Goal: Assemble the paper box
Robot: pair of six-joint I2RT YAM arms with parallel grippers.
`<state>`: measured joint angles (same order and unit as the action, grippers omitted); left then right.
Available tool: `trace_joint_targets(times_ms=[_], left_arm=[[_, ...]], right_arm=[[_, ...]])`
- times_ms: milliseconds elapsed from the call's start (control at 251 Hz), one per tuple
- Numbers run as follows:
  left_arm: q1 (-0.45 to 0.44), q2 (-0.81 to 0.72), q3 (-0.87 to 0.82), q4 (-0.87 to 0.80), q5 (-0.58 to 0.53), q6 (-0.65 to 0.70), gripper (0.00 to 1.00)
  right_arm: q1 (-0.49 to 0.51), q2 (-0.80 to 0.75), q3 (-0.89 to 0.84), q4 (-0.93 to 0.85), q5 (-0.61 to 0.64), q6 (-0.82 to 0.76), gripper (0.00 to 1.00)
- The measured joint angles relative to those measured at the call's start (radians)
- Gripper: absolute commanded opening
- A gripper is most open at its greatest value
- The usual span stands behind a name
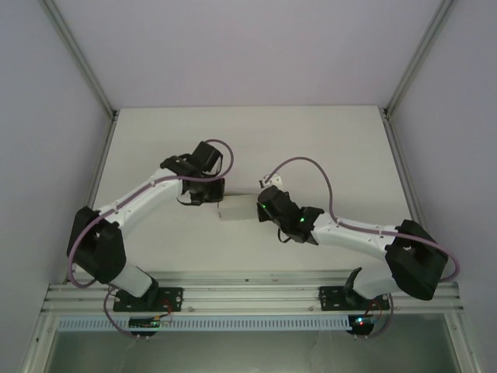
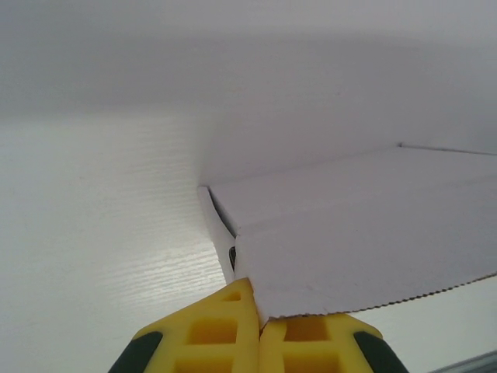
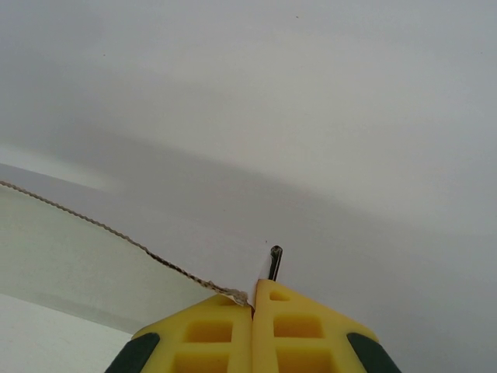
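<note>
1. Top external view: the paper box (image 1: 237, 208) is near the middle of the white worktop (image 1: 326, 148), a little closer to the near edge than to the far edge. It sits between the two arms.
2. In the same view the left gripper (image 1: 217, 199) meets the box's left end, coming in from the far-left side. The right gripper (image 1: 262, 210) meets its right end. Whether the box rests on the worktop or is lifted just off it cannot be told from above.
3. Left wrist view: the left gripper's two yellow fingers (image 2: 221, 330) are pressed together, with a lower corner of the box's white card pinched between their tips. From there the card spreads up and to the right. It has a finely toothed lower edge and a crease running along the panel. A narrow flap stands at its left end, just above the fingertips.
4. Right wrist view: the right gripper (image 3: 253, 299) also has its yellow fingers pressed together. The end of a card panel is caught at their tips. That panel runs off to the left, and its upper edge is finely toothed.
</note>
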<state>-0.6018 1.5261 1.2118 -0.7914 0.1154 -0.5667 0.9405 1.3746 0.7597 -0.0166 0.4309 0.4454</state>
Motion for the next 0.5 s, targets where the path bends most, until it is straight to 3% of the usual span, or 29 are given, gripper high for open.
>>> trace_joint_targets(times_ms=[287, 503], left_arm=[[0.032, 0.027, 0.048, -0.070, 0.065, 0.008, 0.03], [0.028, 0.031, 0.038, -0.057, 0.050, 0.043, 0.03]], right_arm=[[0.000, 0.000, -0.002, 0.002, -0.001, 0.003, 0.00], [0.000, 0.000, -0.010, 0.018, -0.003, 0.003, 0.00]])
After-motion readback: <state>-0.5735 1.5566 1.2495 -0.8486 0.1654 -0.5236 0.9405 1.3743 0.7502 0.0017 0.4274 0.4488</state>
